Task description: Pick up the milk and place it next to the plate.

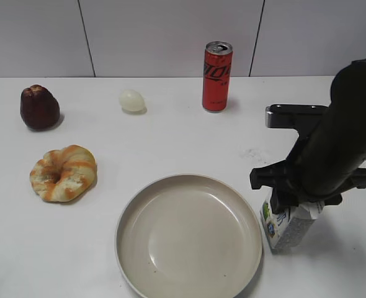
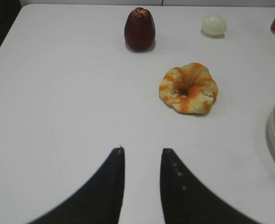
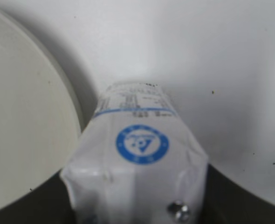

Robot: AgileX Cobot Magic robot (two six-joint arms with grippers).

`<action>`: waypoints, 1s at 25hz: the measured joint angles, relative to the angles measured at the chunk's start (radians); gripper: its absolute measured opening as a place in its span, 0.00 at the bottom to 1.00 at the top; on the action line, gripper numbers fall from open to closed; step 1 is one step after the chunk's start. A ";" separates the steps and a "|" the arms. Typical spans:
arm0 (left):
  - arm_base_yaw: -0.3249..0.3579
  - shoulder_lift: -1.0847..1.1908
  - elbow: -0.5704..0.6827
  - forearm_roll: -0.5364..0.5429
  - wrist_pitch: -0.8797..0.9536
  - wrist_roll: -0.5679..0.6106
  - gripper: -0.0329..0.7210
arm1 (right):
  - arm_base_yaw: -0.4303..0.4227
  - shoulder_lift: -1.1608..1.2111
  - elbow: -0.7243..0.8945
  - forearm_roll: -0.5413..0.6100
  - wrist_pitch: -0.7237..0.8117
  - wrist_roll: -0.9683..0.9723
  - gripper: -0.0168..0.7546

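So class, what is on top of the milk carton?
The right pincer sits over the milk carton, gripping its upper part. The carton's top is partly covered, but its round blue logo can be seen.

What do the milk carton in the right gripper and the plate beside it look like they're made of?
Milk: looks like coated paperboard, smooth and slightly glossy, with folded edges and printed blue markings. Plate: probably glazed ceramic, though melamine is possible; its beige surface carries soft reflections and the rim looks thick. The right gripper shows no visible denting of the carton.

right arm [image 1: 344,149]: bulky matte black housing, small silver screw near top, grey flat bracket on one side. left gripper [image 2: 141,161] fingers [image 2: 105,186]: black, curved, tapering tips.
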 joint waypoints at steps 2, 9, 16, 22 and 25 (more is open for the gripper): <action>0.000 0.000 0.000 0.000 0.000 0.000 0.32 | 0.000 0.016 -0.002 -0.009 0.000 0.001 0.44; 0.000 0.000 0.000 0.000 0.000 0.000 0.32 | 0.000 0.024 -0.006 -0.025 -0.001 0.001 0.85; 0.000 0.000 0.000 0.000 0.000 0.000 0.32 | -0.018 -0.041 -0.085 -0.017 -0.008 -0.050 0.86; 0.000 0.000 0.000 0.000 0.000 0.000 0.32 | -0.208 0.000 -0.302 0.109 -0.022 -0.264 0.84; 0.000 0.000 0.000 0.000 0.000 0.000 0.32 | -0.317 0.060 -0.423 0.102 0.014 -0.338 0.82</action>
